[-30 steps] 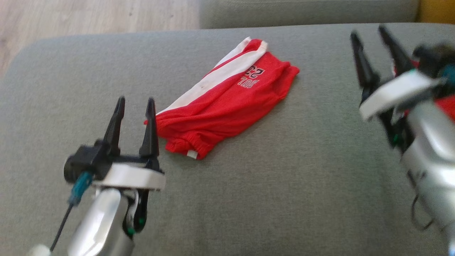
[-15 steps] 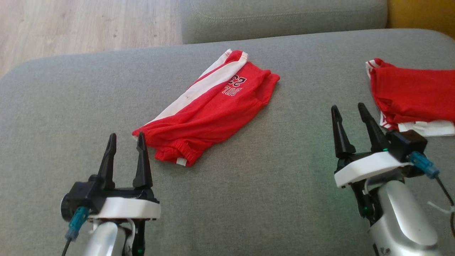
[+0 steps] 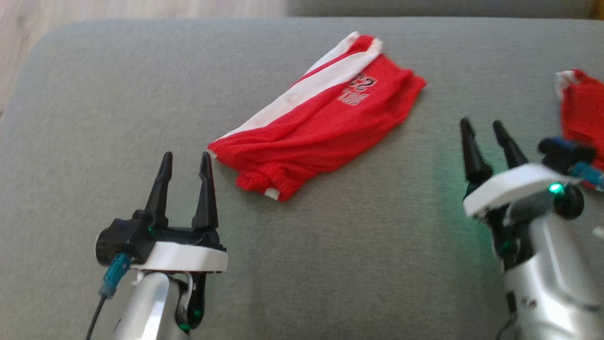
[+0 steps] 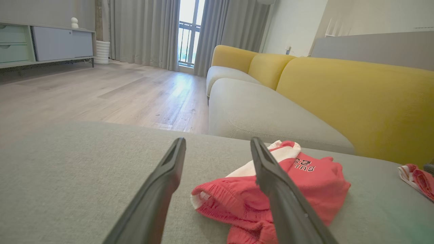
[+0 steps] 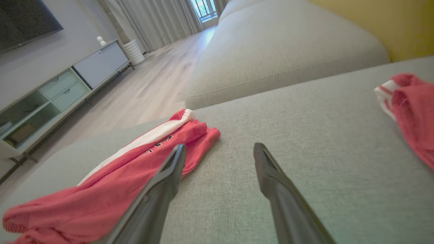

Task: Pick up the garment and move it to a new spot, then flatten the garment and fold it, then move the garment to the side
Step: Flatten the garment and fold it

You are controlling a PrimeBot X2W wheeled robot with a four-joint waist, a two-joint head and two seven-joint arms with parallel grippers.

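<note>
Currently the garment (image 3: 321, 118), red with a white side stripe, is lying folded and slightly rumpled on the grey cushion (image 3: 354, 245), slanting from near-left to far-right in the head view. The left gripper (image 3: 186, 155) is hovering just beside the garment's near end, its jaws standing released and holding nothing. The right gripper (image 3: 481, 122) is hovering over bare cushion to the garment's right, jaws likewise released and empty. A second red cloth (image 3: 583, 108) is lying near the right gripper, apart from the garment.
</note>
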